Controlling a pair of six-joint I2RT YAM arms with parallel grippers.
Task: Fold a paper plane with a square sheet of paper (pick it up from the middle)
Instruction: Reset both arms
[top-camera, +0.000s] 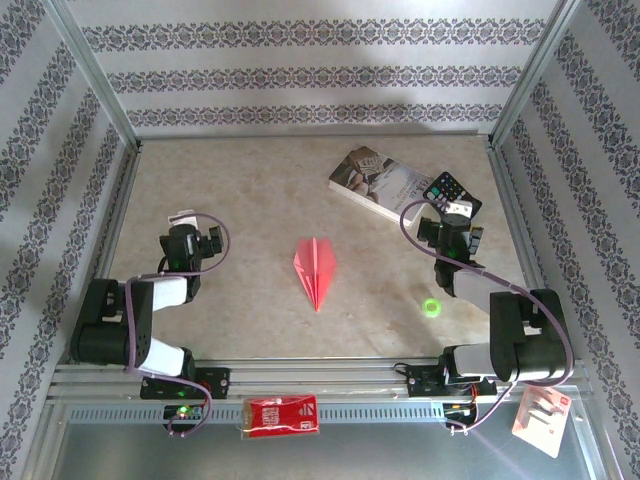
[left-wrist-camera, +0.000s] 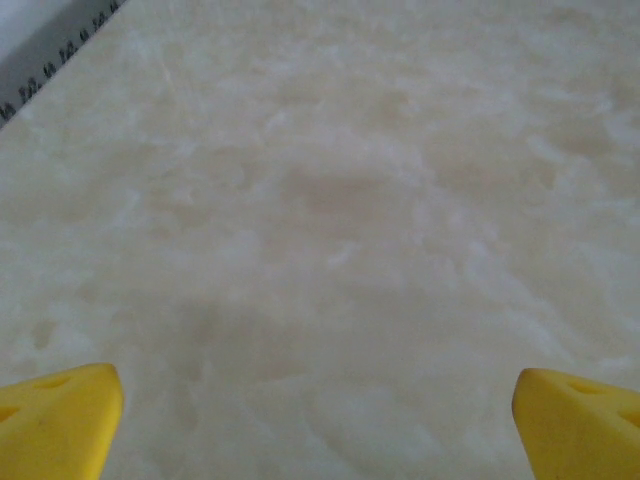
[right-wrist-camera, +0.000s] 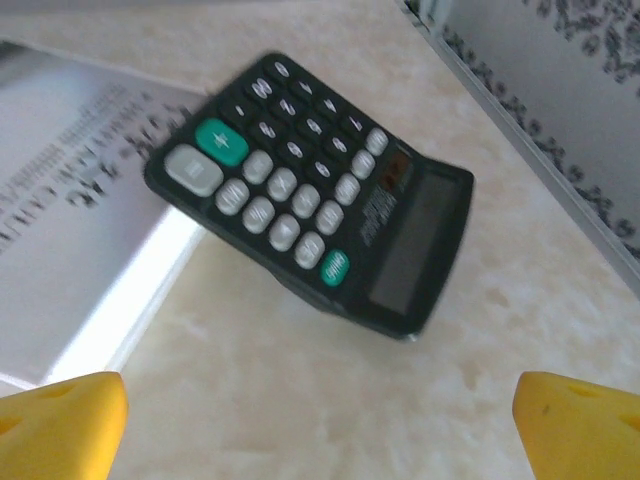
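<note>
Paper plane (top-camera: 316, 268) lay folded on the table (top-camera: 240, 190), untouched.
Left gripper (left-wrist-camera: 318, 425) and right gripper (right-wrist-camera: 320, 425) stood spread wide, empty, well apart from it.

Bright diffuse light, soft shadows, blurred calculator (right-wrist-camera: 310, 190), glare on book (right-wrist-camera: 80, 230)

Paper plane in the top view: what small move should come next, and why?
Probably just draw both arms back to rest: the paper plane lies folded as a dart on the table, and both sets of jaws stand open, clear of it.
</note>
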